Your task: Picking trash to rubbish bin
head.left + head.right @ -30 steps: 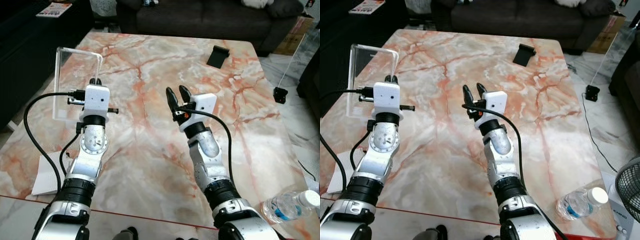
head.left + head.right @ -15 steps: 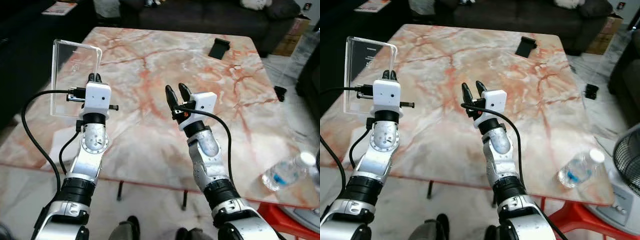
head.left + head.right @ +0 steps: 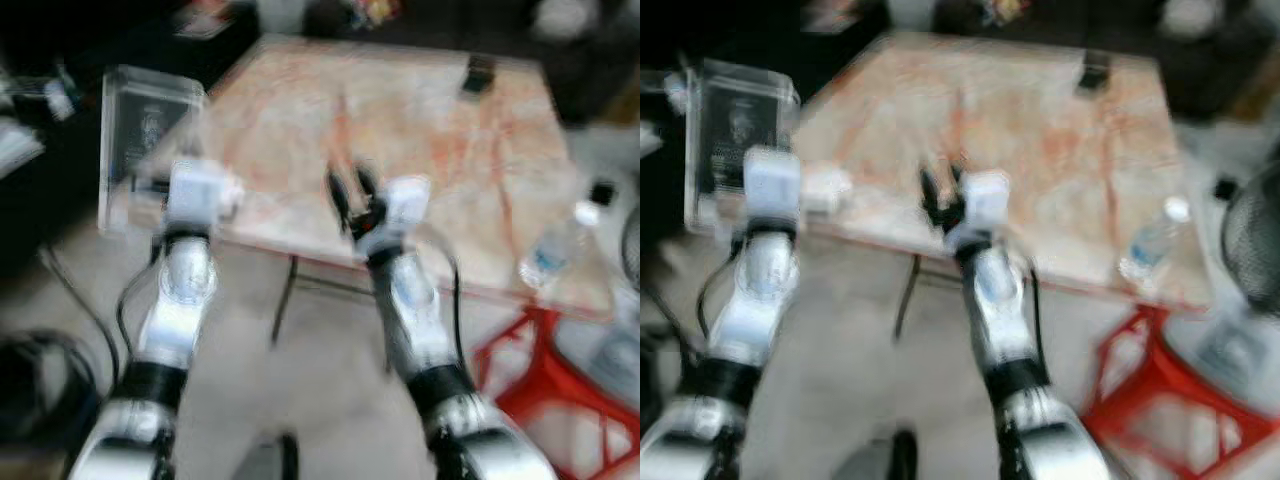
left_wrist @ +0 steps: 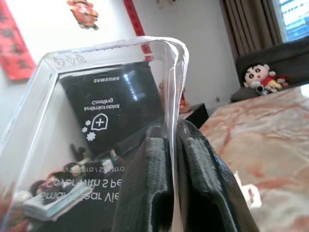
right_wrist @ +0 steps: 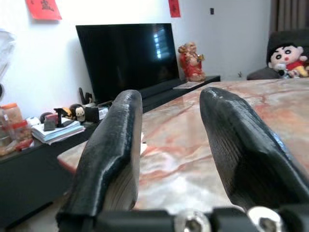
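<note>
Clear plastic, a flat transparent packaging shell (image 4: 104,111) with print on it, stands upright in the left gripper (image 4: 174,145), whose two black fingers are pressed together on the shell's thin edge, as the left wrist view shows. In the blurred head views the same shell (image 3: 145,140) rises above the left arm's white wrist block, off the near left corner of the pink-and-white marble table (image 3: 420,130).

The right gripper (image 5: 171,140) is raised over the table's near edge, its fingers spread well apart and holding nothing. Beyond them the right wrist view takes in the marble top, a black television screen (image 5: 125,55) on a low dark cabinet and a small figurine (image 5: 191,60).

A clear plastic water bottle with a white cap (image 3: 555,250) stands near the table's right edge, above a red plastic stool (image 3: 545,370) on the pale floor. A small dark flat object (image 3: 480,72) lies at the table's far side.

The motion blur across both head views suggests the robot is on the move. The step in hand appears to be the carry: the piece of trash is secured and lifted, and the black rubbish bin shows, blurred, at the lower left.

Next the robot would need to reach the bin, keep the thin shell pinched steady, bring it over the opening and release it. The bottle may be a later pickup.
</note>
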Tool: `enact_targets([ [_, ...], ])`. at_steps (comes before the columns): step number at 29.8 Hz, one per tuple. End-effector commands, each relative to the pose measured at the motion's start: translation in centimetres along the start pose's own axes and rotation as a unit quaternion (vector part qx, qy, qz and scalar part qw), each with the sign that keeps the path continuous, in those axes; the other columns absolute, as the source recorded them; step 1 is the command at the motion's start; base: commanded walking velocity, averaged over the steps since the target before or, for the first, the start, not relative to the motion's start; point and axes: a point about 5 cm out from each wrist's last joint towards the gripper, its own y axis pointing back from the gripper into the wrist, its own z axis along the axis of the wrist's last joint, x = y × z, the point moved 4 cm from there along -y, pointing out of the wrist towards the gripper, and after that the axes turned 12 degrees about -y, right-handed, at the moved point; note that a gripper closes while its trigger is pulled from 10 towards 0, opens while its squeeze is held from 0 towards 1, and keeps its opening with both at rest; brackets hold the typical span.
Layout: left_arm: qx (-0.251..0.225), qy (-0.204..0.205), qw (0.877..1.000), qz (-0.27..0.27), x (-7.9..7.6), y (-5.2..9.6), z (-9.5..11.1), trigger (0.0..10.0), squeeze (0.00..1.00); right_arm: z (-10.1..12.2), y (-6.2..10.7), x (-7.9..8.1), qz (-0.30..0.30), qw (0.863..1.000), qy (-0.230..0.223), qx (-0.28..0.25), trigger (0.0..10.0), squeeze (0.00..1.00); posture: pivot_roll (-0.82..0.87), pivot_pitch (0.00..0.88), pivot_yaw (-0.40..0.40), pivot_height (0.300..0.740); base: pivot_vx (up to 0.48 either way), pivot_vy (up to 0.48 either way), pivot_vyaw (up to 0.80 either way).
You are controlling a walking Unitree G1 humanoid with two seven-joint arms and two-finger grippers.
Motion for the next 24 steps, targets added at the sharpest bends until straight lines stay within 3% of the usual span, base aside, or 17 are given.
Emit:
enact_targets([
  [1,-0.010,-0.002,1.000,0.005,0.3,-0.6,0.7,10.0,0.00,0.2,-0.4,0.6,0.006,1.000,-0.011,-0.005,10.0,0.00,0.11,0.106,-0.011,0.740,-0.270,0.000,0.00],
  [7,0.032,0.002,0.999,-0.005,0.2,0.0,-1.4,10.0,0.00,-1.0,0.4,-0.6,-0.012,1.000,-0.006,0.023,10.0,0.00,0.11,0.115,-0.013,0.740,-0.045,0.000,0.00],
  [10,0.096,0.029,0.994,-0.042,-0.8,1.6,-4.7,10.0,0.00,-2.9,1.9,-2.2,-0.036,0.997,-0.002,0.067,10.0,0.00,0.10,0.123,-0.014,0.740,0.000,0.000,0.00],
  [14,0.137,0.067,0.986,-0.064,-1.5,3.1,-6.8,10.0,0.00,-4.4,3.2,-3.4,-0.055,0.993,0.002,0.101,10.0,0.00,0.10,0.126,-0.015,0.740,0.000,0.000,0.00],
  [16,0.195,0.088,0.972,-0.097,-2.4,5.3,-9.5,10.0,0.00,-6.5,5.4,-5.0,-0.089,0.985,-0.004,0.151,10.0,0.00,0.09,0.139,-0.018,0.740,0.000,0.000,0.00],
  [18,0.212,0.092,0.967,-0.106,-2.7,6.0,-10.3,10.0,0.00,-7.2,6.1,-5.5,-0.101,0.981,-0.008,0.167,10.0,0.00,0.09,0.141,-0.019,0.740,0.000,0.000,0.00],
  [21,0.259,0.085,0.951,-0.147,-3.6,8.6,-12.8,10.0,0.00,-9.3,8.7,-6.8,-0.132,0.966,-0.005,0.223,10.0,0.00,0.09,0.141,-0.020,0.740,0.000,0.000,0.00],
  [23,0.259,0.084,0.951,-0.148,-3.6,8.7,-12.9,10.0,0.00,-9.4,8.7,-6.8,-0.133,0.965,-0.004,0.225,10.0,0.00,0.09,0.141,-0.020,0.740,0.000,0.000,0.00],
  [24,0.353,0.090,0.911,-0.192,-4.5,13.3,-16.2,10.0,0.00,-12.4,13.4,-8.2,-0.182,0.932,-0.010,0.312,10.0,0.00,0.09,0.148,-0.022,0.740,0.000,0.000,0.00],
])
